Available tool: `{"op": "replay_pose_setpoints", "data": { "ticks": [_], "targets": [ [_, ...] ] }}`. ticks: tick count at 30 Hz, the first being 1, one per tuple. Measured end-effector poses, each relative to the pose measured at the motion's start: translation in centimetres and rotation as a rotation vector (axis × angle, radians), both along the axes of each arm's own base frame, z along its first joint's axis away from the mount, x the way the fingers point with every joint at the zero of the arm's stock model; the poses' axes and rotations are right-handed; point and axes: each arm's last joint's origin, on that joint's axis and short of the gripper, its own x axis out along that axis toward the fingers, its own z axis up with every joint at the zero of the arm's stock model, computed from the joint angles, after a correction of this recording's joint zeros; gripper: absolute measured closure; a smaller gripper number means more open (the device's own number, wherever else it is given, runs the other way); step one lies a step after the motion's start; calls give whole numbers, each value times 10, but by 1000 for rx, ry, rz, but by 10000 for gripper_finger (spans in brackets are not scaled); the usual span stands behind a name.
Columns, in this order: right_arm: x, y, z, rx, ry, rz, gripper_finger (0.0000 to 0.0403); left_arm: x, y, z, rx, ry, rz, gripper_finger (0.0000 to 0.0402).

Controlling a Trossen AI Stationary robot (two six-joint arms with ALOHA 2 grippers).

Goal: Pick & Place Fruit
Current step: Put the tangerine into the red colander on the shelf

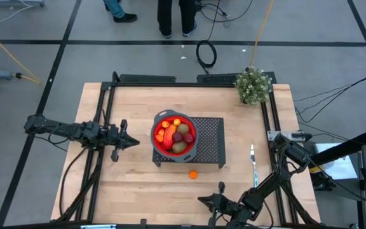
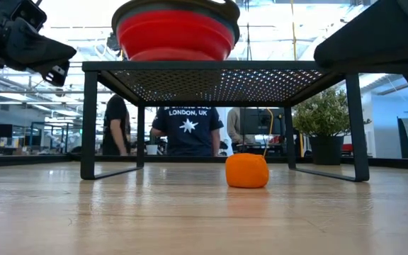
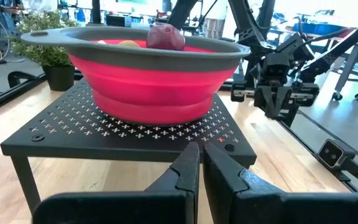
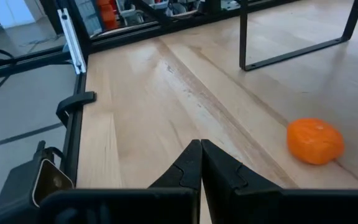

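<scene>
A small orange ball rests on the wooden table just in front of the black stand. A red bowl with a grey rim stands on that stand's perforated top and holds several fruit pieces, among them a dark red one. My left gripper is shut and level, left of the bowl, pointing at it. My right gripper is shut near the table's front edge, with the orange ball a little ahead and to one side of it.
A leafy potted plant stands at the far right corner. A thin pale-handled utensil lies right of the stand. The stand's legs leave open room beneath it. People stand beyond the table's far edge.
</scene>
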Motion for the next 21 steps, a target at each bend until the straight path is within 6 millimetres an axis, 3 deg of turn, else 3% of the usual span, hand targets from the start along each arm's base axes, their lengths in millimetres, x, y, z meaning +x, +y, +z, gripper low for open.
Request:
{"op": "replay_pose_setpoints", "data": {
  "ticks": [10, 21],
  "targets": [
    [10, -9, 0, -20, 9, -19, 403, 0, 0, 5, -10, -53, 0, 382],
    [11, -8, -2, 25, 77, 84, 403, 0, 0, 5, -8, -52, 0, 382]
  ]
}}
